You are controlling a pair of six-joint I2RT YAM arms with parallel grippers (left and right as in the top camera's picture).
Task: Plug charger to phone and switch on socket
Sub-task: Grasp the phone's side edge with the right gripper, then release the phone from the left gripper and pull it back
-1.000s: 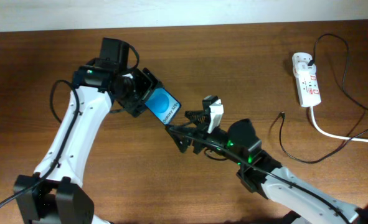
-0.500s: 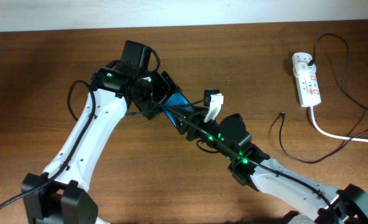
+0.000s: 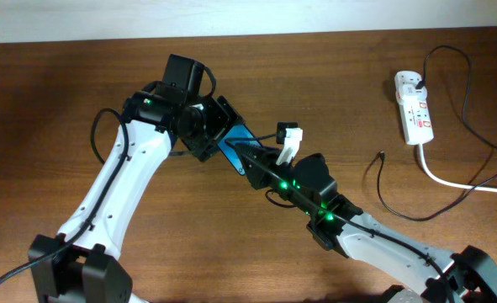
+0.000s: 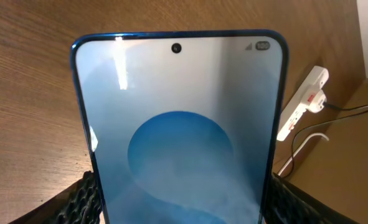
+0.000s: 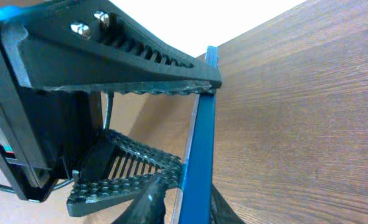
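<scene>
The phone [image 3: 235, 143] hangs above the table's middle, its blue screen filling the left wrist view [image 4: 180, 124]. My left gripper [image 4: 180, 202] is shut on its two long edges. My right gripper [image 3: 248, 156] has come in from the lower right, and its jaws press the phone's faces at the free end. In the right wrist view the phone [image 5: 199, 124] stands edge-on in the right gripper [image 5: 190, 208]. The socket [image 3: 414, 105] lies at the far right. The charger's black cable [image 3: 477, 139] loops on the table, and its tip [image 3: 381, 155] lies loose, apart from both grippers.
A thick white cord [image 3: 458, 181] runs from the socket to the right edge. The socket [image 4: 303, 102] also shows behind the phone in the left wrist view. A pale wall borders the table's far edge [image 3: 248, 38].
The left arm carried the phone to the right, toward the right gripper. The right gripper moved forward and went from open to shut on the phone's free end.
</scene>
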